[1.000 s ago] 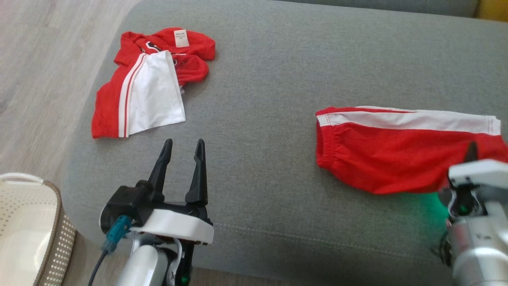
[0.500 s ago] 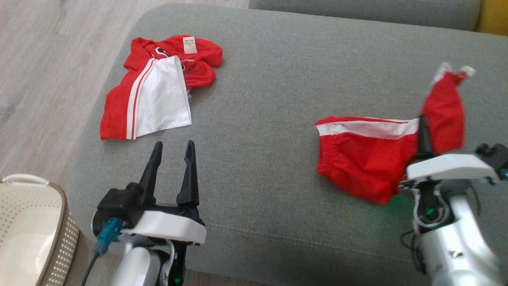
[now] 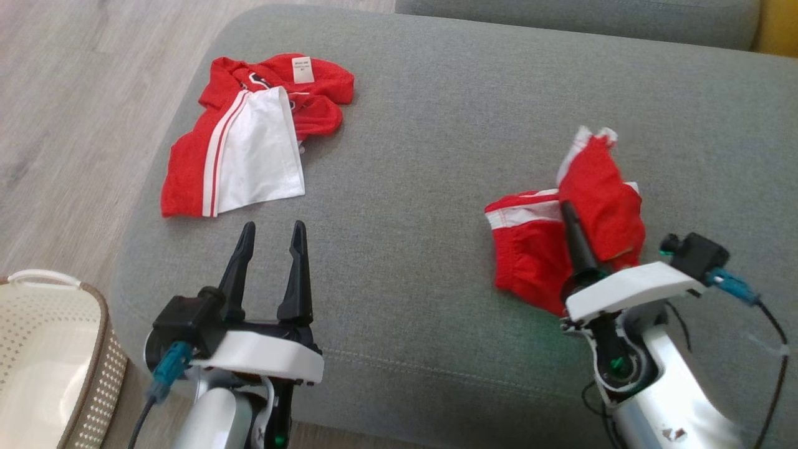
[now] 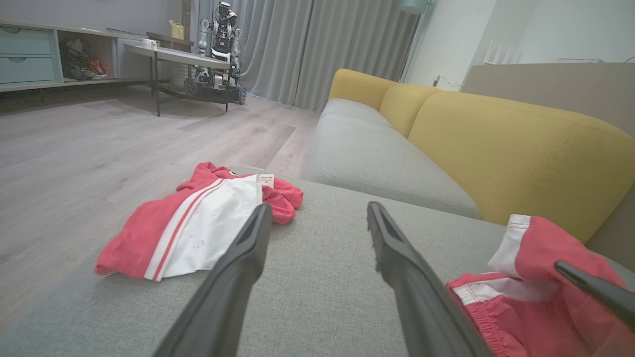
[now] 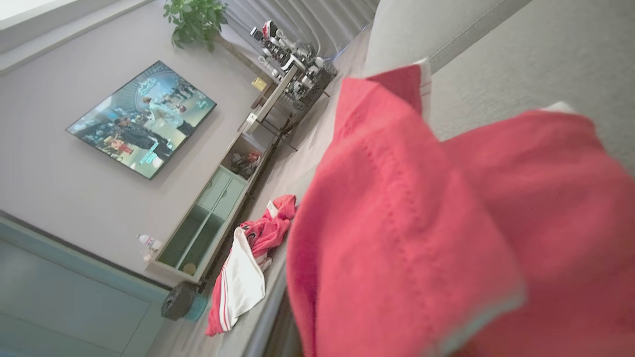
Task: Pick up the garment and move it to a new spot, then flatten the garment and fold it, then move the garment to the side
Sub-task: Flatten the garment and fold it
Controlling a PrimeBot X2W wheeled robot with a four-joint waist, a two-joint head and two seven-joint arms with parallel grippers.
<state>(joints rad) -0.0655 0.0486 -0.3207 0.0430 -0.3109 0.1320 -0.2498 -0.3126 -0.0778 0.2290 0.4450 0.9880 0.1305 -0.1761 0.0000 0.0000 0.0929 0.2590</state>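
Your right gripper [image 3: 570,219], clamped on the leg end of the red shorts [image 3: 530,249], has lifted that end off the right side of the grey sofa seat [image 3: 436,156] and carried it over toward the waistband within the last second. The fold looks about half made. Your left gripper [image 3: 272,226] hangs wide and empty near the seat's front edge.

Left gripper [image 4: 318,208] is pointing across the grey cushion [image 4: 317,307], its fingers standing wide apart and gripping nothing. A red-and-white garment [image 4: 198,233] is lying crumpled at the cushion's far left edge. Red shorts [image 4: 521,302] are lying bunched on its right side, one end standing raised beside the right gripper [image 4: 590,290].
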